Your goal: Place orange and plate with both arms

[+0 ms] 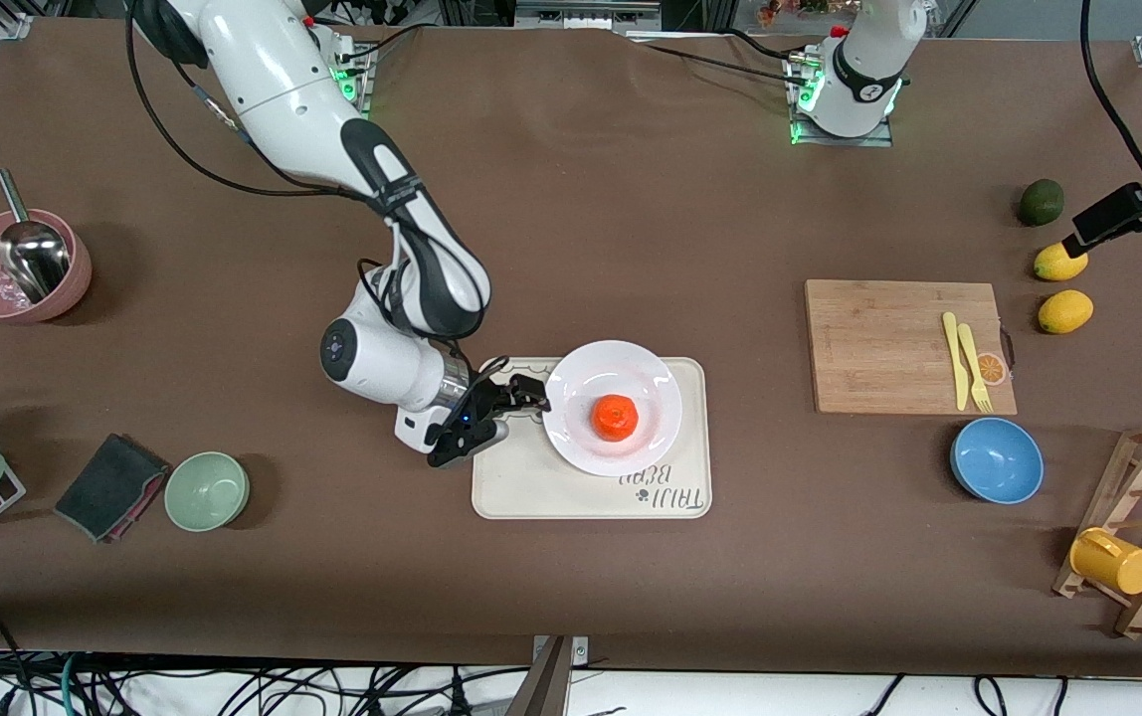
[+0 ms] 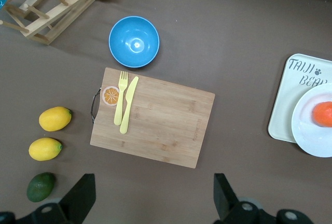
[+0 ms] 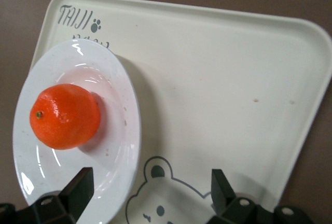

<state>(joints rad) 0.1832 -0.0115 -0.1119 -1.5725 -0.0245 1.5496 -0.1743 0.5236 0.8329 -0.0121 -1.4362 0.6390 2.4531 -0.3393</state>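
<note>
We've got the orange [image 1: 616, 418] sitting in the plate [image 1: 653, 383], which rests on the cream tray [image 1: 571, 487]. Right gripper [image 1: 529, 394] hangs over the tray just beside the plate rim, fingers spread, holding nothing. Left gripper [image 2: 155, 195] waits above the cutting board [image 2: 161, 125], wide open and empty too.

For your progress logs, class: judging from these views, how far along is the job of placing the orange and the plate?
Done: the orange lies in the plate, and the plate sits on the tray. In hand: nothing is gripped; the right gripper is open over the tray beside the plate's rim. The left gripper is open above the table near the cutting board. Left: seemingly only moving the arms away.
</note>
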